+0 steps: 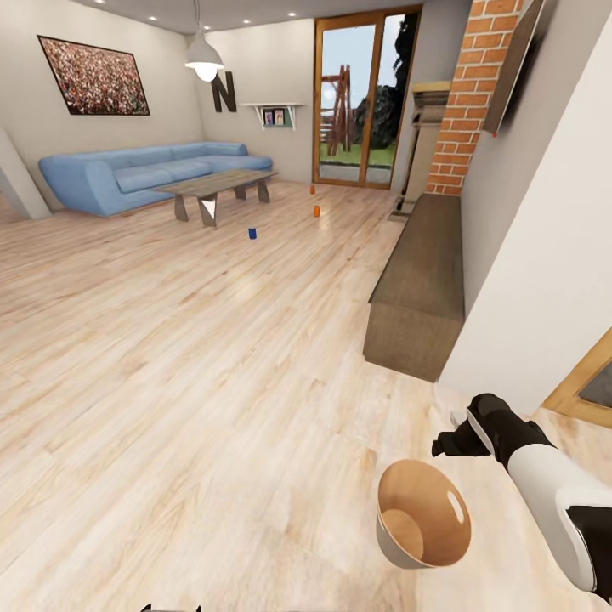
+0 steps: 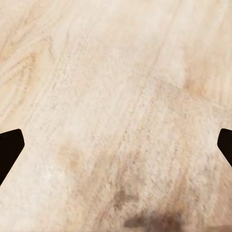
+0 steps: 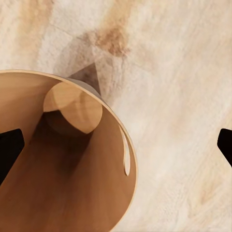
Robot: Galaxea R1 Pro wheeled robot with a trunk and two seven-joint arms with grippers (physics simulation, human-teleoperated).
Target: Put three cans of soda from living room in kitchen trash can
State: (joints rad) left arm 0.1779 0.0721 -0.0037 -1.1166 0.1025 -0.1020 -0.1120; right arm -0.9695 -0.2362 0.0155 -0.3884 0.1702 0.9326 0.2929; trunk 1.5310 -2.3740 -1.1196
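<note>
The trash can (image 1: pixel 422 514) sits on the plank floor (image 1: pixel 170 382) just below my right gripper (image 1: pixel 450 444), its open copper-brown mouth tipped up toward me. Through my right wrist camera its rim (image 3: pixel 126 159) runs between my two dark fingertips (image 3: pixel 9 150), which stand wide apart with nothing between them, so that hand is open and empty. My left fingertips (image 2: pixel 10 147) are spread just as wide over bare boards, also holding nothing.

What matters for the next move is how far off the cans lie. Measured from the trash can, all three stand upright on the floor well away across the living room, to the right of the low coffee table: the dark blue can (image 1: pixel 252 232) nearest, the orange can (image 1: pixel 316 211) farther, and the second orange can (image 1: pixel 312 190) farther still, toward the glass doors (image 1: pixel 361 102). I judge neither arm can reach them from here; the base must carry me across first. The bin itself is nearer my right hand.
</note>
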